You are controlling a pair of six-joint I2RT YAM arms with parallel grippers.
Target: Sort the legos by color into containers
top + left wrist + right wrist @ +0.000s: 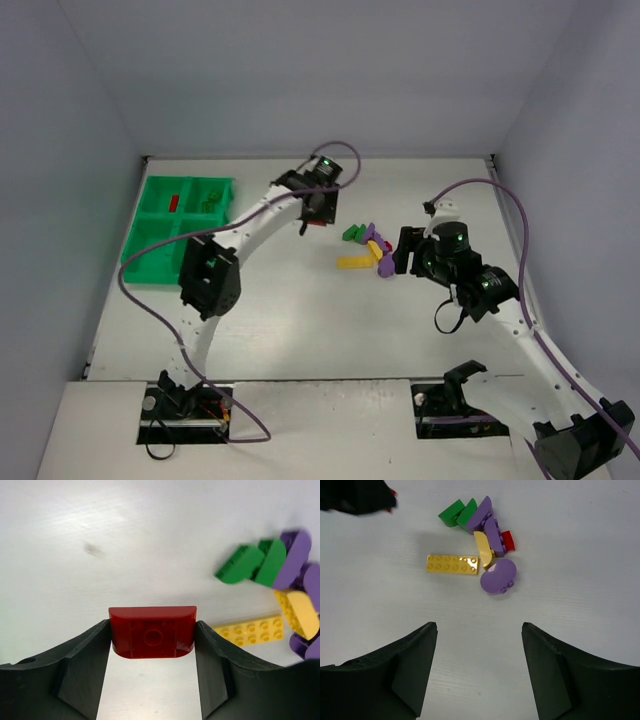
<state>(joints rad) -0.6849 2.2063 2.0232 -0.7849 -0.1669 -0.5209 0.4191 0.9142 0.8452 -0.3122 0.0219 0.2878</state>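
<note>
Currently the left gripper (pixel 152 630) clamps a dark red brick (pixel 152 632) by its ends, ready for carriage to the tray (pixel 160 262) at the worktop's far-left corner, while the right gripper (pixel 479 627) hangs wide and empty near the unsorted legos (pixel 480 555) mid-worktop.

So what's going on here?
The left claw is shut on a dark red brick, beside the loose pile of green, purple, yellow and red bricks at mid-table. The right claw is open and empty, near that pile. The green tray at far left holds a red piece and green pieces in separate far compartments.
</note>
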